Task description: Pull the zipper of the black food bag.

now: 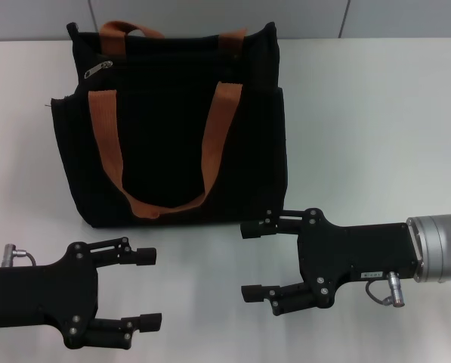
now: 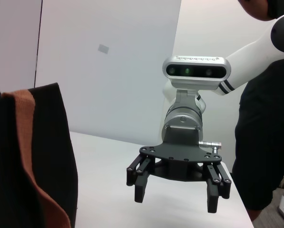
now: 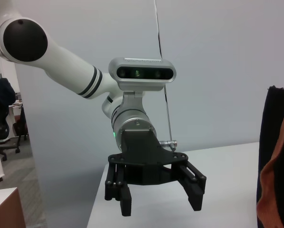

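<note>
One black food bag (image 1: pixel 172 151), zipper (image 1: pixel 94 71) closed

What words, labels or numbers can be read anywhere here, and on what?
None can be read.
Small white label on the right gripper: too small to read.
Faint lettering on the silver wrist cameras: blurred.
Boxy black fabric food bag: no print visible.

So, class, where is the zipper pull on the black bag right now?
In the head view, the zipper pull lies near the top left corner of the black bag, beside the rear orange handle, far from both open claws.
</note>
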Robot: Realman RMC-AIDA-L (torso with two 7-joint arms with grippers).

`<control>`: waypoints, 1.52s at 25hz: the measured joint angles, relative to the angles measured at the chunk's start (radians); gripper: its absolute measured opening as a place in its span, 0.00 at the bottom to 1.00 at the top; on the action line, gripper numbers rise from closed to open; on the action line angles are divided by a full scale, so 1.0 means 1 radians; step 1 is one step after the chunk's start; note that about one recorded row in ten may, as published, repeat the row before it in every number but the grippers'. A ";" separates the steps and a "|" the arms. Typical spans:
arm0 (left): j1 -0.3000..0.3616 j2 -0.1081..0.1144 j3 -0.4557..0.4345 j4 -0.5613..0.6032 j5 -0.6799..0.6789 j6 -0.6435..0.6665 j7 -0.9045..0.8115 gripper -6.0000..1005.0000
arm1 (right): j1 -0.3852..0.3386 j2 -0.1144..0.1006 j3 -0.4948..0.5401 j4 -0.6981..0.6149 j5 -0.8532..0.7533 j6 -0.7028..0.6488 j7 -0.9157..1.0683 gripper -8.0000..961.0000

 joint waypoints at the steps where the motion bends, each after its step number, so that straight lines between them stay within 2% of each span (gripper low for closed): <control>1: 0.000 0.000 0.000 0.000 0.000 0.000 0.000 0.82 | 0.000 0.000 0.000 0.000 0.000 0.000 0.000 0.85; 20: -0.001 -0.001 -0.033 0.000 -0.009 0.011 0.000 0.80 | 0.001 0.000 0.003 0.003 0.000 0.000 -0.015 0.84; 25: -0.007 -0.011 -0.185 -0.005 -0.010 0.048 0.018 0.80 | -0.001 0.000 0.003 0.003 0.000 0.000 -0.015 0.84; 26: -0.008 -0.015 -0.276 -0.010 -0.010 0.071 0.035 0.80 | -0.002 0.000 0.003 0.003 0.000 0.000 -0.015 0.84; 27: -0.008 -0.016 -0.307 -0.011 -0.010 0.078 0.040 0.80 | -0.002 0.000 0.003 0.003 0.000 0.000 -0.015 0.84; 29: -0.007 -0.021 -0.424 -0.012 -0.013 0.099 0.047 0.79 | -0.002 0.000 0.003 0.003 0.000 0.001 -0.015 0.84; 30: -0.007 -0.021 -0.424 -0.012 -0.013 0.099 0.047 0.79 | -0.002 0.000 0.003 0.003 0.000 0.001 -0.015 0.84; 31: -0.006 -0.022 -0.487 -0.013 -0.016 0.105 0.045 0.79 | -0.002 0.000 0.003 0.003 0.000 0.001 -0.015 0.84; 32: -0.006 -0.019 -0.618 -0.020 -0.022 0.108 0.032 0.79 | -0.003 0.000 0.003 0.003 0.000 0.001 -0.015 0.84; 35: -0.009 -0.005 -0.682 -0.024 -0.025 0.095 0.016 0.79 | -0.005 0.000 0.003 0.003 0.000 0.001 -0.015 0.83; 38: -0.023 0.029 -0.692 -0.017 -0.024 0.033 -0.008 0.78 | -0.007 0.000 0.003 0.003 0.000 0.002 -0.015 0.83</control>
